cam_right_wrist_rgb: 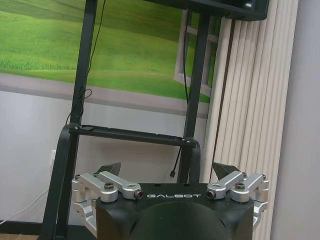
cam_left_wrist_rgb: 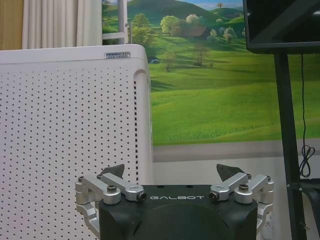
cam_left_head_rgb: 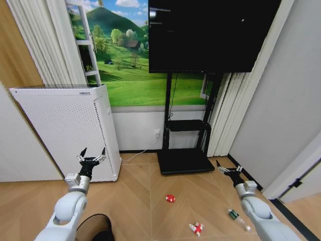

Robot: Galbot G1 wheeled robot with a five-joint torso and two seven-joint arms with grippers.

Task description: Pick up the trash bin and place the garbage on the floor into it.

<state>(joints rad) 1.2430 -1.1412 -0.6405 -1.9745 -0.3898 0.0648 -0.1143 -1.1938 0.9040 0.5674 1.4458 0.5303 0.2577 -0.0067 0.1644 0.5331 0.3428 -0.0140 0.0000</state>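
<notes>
We see our left gripper (cam_left_head_rgb: 92, 153) spread, raised before the white air purifier (cam_left_head_rgb: 70, 130), right gripper (cam_left_head_rgb: 227, 168) spread at four o'clock, wire-mesh trash bin (cam_left_head_rgb: 95, 228) at seven, red lump (cam_left_head_rgb: 170, 198), red-and-white wrapper (cam_left_head_rgb: 196, 229), clear bottle (cam_left_head_rgb: 237, 219) on the wood floor (cam_left_head_rgb: 145, 201).

Pale wood floor (cam_left_head_rgb: 140, 201) in a herringbone pattern with a soft sheen. At 9 o'clock, a matt white appliance (cam_left_head_rgb: 70, 130) with a perforated face. Each hand, left hand (cam_left_head_rgb: 92, 156) and right hand (cam_left_head_rgb: 228, 168), has bare brushed-metal linkages on a matt black plastic body. At 5 o'clock, a clear plastic bottle (cam_left_head_rgb: 238, 219) with a green label. Glossy black screen (cam_left_head_rgb: 210, 32) on a black metal stand (cam_left_head_rgb: 185, 145)
</notes>
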